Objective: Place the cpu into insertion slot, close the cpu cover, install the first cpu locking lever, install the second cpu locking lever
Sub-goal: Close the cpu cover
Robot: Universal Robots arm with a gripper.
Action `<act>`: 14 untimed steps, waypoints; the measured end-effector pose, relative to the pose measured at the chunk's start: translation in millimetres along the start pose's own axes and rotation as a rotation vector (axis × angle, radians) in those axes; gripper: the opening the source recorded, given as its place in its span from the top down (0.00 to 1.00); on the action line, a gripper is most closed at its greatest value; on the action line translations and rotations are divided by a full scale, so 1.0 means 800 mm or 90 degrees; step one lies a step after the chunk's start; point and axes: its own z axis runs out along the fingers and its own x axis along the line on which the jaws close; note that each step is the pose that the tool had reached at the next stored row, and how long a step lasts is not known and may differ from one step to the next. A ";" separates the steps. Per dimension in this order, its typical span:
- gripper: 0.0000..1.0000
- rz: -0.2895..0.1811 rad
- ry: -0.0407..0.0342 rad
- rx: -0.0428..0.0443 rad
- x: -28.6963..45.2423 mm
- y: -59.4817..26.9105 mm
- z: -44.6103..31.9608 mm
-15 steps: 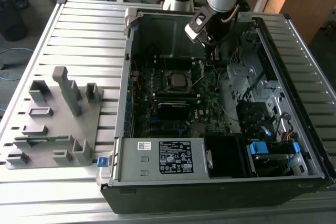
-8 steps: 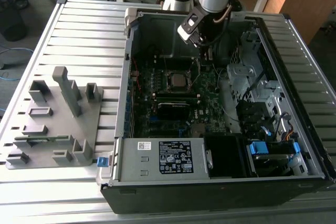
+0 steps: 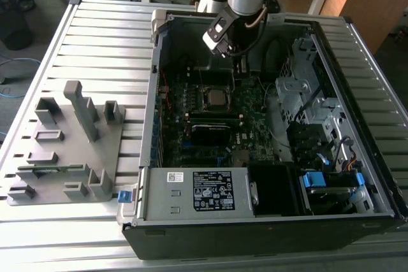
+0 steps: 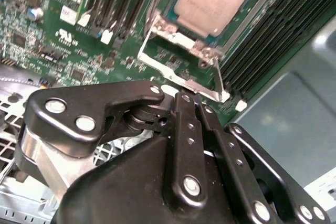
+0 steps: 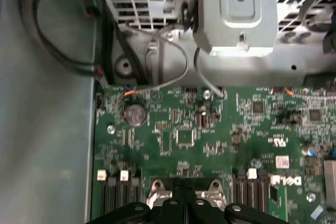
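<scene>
— Now, state the end effector condition.

— My gripper (image 4: 193,102) is clenched. In the second wrist view its two matte black finger links, flat bars studded with round rivets, lie against each other with no gap at the tips. The tips sit at the free edge of the cpu cover (image 4: 218,80). I cannot tell whether that thin plate is nipped between them.

— Describe the cover.

— It is a thin, bright sheet-metal frame with a square window. The green motherboard (image 4: 79,51) shows through the window. The frame stands open, tilted up off the socket, reaching from the socket edge toward my fingers.

— Locate the cpu.

— The cpu (image 4: 210,1) lies flat in the insertion slot, uncovered. It is a small square with a dull, satin grey metal top and rounded corners.

— Adjacent components?

— Long black ribbed memory slots (image 4: 278,40) run alongside the socket. In the first wrist view, a round silver coin cell (image 5: 134,114) sits on the board. In the exterior view, the board lies on the floor of an open grey metal case (image 3: 148,125).
</scene>
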 end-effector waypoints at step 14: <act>0.90 0.000 0.0003 -0.0007 0.0027 -0.017 0.0019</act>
